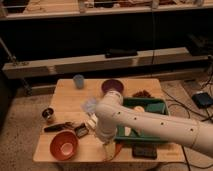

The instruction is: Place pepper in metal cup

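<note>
Orange-red at the front edge of the table [67, 102], what looks to be the pepper [119, 149] lies just right of the gripper [108, 150]. The gripper hangs low over the wood with its jaws spread wide and, as far as can be seen, nothing between them. The step in hand therefore reads as the pick-up, with the pepper not yet grasped. Left of the gripper sits the red bowl [64, 145], with dark clutter [62, 126] behind it. Farther back on the left stands the metal cup [48, 114], upright and well apart from the pepper. The arm [150, 125] crosses the green tray [159, 107] on the right. At the back are the purple bowl [112, 86] and the blue cup [78, 80]. The next move probably calls for shifting right over the pepper, closing across its narrow width and lifting. Then it must be carried left past the red bowl and released right above the metal cup's small mouth.
</note>
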Motion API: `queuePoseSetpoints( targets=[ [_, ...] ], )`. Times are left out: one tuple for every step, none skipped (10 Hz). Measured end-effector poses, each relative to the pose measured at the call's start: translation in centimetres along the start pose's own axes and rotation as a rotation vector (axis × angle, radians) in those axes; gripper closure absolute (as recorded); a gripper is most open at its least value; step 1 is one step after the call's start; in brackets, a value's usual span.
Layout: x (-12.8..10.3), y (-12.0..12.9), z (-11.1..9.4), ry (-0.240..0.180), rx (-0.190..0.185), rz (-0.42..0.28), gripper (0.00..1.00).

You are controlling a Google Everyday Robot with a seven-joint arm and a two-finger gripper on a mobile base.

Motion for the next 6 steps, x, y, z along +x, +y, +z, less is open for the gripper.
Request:
queuePoseSetpoints(
  targets=[
    [-0.1,-0.1,0.1,-0.002,0.004,0.004,0.27],
    [-0.4,-0.6,0.6,-0.003,0.013,0.026,0.27],
    [-1.1,-1.2,1.2,-0.002,0.018,0.046,0.27],
    [-1.9,-2.1,1.9,0.01,0.003,0.073,0.27],
    [-2.3,-2.8,2.0,0.019,-0.013,0.089,0.27],
    [-2.4,-3.3,2.0,0.028,-0.033,0.096,0.27]
  ],
)
